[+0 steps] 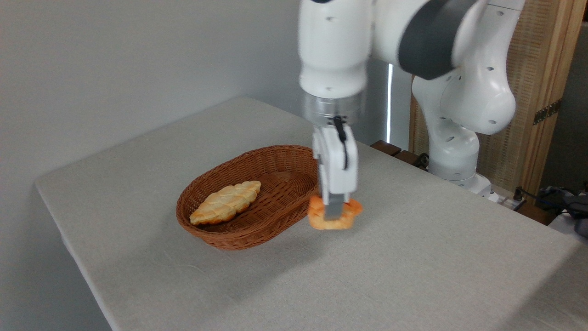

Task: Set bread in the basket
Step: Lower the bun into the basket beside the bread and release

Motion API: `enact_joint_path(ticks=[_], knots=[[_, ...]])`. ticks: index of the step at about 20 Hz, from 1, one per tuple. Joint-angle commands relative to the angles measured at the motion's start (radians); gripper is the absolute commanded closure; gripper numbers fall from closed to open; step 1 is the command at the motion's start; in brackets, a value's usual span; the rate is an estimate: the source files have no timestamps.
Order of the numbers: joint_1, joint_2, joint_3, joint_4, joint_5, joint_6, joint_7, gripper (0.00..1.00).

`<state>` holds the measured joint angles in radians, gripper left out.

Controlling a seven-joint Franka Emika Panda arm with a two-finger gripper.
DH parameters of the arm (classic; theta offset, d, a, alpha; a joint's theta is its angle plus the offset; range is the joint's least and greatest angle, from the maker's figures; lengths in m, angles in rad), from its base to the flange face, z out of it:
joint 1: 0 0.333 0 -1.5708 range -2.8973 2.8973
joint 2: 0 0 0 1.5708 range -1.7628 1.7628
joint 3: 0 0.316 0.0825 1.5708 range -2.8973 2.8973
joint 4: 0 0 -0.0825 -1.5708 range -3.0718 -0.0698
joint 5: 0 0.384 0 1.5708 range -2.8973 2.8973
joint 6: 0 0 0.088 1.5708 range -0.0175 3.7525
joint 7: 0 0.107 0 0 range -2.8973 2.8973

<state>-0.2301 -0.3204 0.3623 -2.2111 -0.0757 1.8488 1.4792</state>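
Observation:
A reddish-brown wicker basket [271, 158] sits on the table's middle left. A pale braided leaf-shaped bread [226, 201] lies inside it, against the left wall. Just right of the basket's rim hangs a round orange bun [350, 212], lifted a little off the cloth. My gripper [334, 214] points straight down and is shut on this bun, one grey finger [334, 210] crossing its front. The far finger is hidden behind the bun.
The table [413, 266] is covered in a light grey cloth, with its edges near at the left and front. The arm's white base [455, 151] stands at the back right, before a wooden panel [537, 92]. Cables [560, 195] lie at the far right.

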Motion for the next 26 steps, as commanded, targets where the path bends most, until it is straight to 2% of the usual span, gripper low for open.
enact_joint_path(ticks=[1,3,6,7,9,10,13,16,23,26], knots=[[0.000,0.040,-0.074,0.053,-0.093,-0.011,-0.138,0.50],[0.000,0.070,-0.144,0.076,-0.118,-0.011,-0.232,0.50],[0.000,0.096,-0.224,0.087,-0.119,-0.011,-0.388,0.48],[0.000,0.103,-0.252,0.087,-0.118,-0.011,-0.423,0.43],[0.000,0.125,-0.284,0.088,-0.116,-0.008,-0.502,0.20],[0.000,0.132,-0.305,0.088,-0.112,0.004,-0.540,0.12],[0.000,0.145,-0.327,0.088,-0.104,0.075,-0.684,0.00],[0.000,0.150,-0.332,0.091,-0.081,0.107,-0.711,0.00],[0.005,0.146,-0.330,0.152,-0.065,0.084,-0.711,0.00],[0.012,0.147,-0.322,0.180,-0.038,0.082,-0.711,0.00]])
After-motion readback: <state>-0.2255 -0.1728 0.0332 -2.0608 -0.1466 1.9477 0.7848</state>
